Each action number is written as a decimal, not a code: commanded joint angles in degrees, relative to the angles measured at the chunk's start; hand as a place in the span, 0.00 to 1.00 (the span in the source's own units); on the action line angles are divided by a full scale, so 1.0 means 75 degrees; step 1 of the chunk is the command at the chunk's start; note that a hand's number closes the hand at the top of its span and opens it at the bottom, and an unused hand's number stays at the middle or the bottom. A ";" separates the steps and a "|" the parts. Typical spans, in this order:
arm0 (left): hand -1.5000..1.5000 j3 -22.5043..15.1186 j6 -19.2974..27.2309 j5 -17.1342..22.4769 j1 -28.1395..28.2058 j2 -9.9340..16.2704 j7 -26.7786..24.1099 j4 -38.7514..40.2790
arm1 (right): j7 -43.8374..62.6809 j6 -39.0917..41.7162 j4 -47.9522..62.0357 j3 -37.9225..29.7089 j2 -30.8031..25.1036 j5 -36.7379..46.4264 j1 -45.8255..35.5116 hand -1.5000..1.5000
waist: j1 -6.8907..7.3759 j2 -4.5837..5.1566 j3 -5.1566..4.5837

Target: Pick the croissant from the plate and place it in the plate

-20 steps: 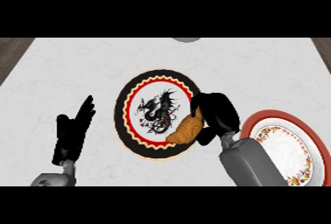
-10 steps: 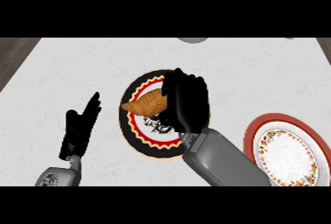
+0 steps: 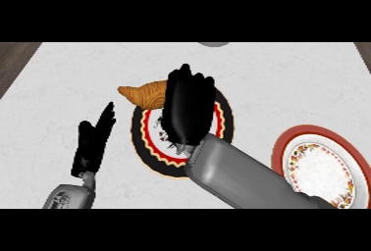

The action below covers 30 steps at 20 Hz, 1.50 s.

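Right robot hand [image 3: 187, 105] gripping croissant [image 3: 147, 94], above black-rimmed plate [image 3: 150, 153]

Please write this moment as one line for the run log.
right robot hand: shut on croissant | over black plate | left robot hand: open

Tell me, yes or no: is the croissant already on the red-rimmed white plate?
No. The golden-brown croissant is at the right hand, over the black dragon plate's upper left edge, far from the red-rimmed white plate.

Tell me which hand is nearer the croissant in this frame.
Right. The right hand is against the croissant, covering its right end over the black-rimmed plate. The left hand rests open, apart, below and left of it.
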 commanded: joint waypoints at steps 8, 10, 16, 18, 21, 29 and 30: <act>0.50 0.0156 -0.0081 0.0096 0.0196 0.0043 -0.0239 0.0095 | 0.1919 -0.0864 0.1560 0.0053 0.0097 -0.0734 -0.0550 1.00 | -0.0177 0.0035 0.0012; 0.50 0.0124 -0.0022 -0.0062 0.0038 0.0154 0.0055 -0.0031 | 0.1524 -0.0881 0.1921 -0.0220 0.0097 -0.1106 -0.0613 1.00 | -0.0226 0.0038 0.0020; 0.50 0.0180 0.0097 -0.0040 0.0227 -0.0037 -0.0351 0.0092 | 0.0501 -0.1052 0.2468 -0.0528 0.0098 -0.2664 -0.0264 1.00 | -0.0315 0.0044 0.0022; 0.50 0.0250 0.0171 -0.0102 -0.0271 -0.0012 -0.0131 0.0192 | 0.0209 -0.1328 0.2480 -0.0476 0.0098 -0.3402 0.0217 1.00 | -0.0293 0.0085 0.0026; 0.50 0.0143 0.0003 0.0013 0.0168 0.0000 0.0085 -0.0199 | -0.0079 -0.0948 0.3006 -0.0469 0.0099 -0.4134 0.0123 0.00 | -0.0300 0.0040 0.0026; 0.50 0.0344 -0.0018 -0.0014 0.0515 0.0123 -0.0249 -0.0243 | -0.1802 -0.2680 0.2585 0.0069 0.0101 -0.4928 -0.0029 0.00 | -0.0431 -0.0001 0.0029; 0.50 0.0250 0.0101 -0.0103 0.0376 -0.0030 -0.0172 -0.0123 | -0.2204 -0.2962 0.2481 -0.0041 0.0101 -0.5032 0.0005 0.00 | -0.0445 0.0015 0.0031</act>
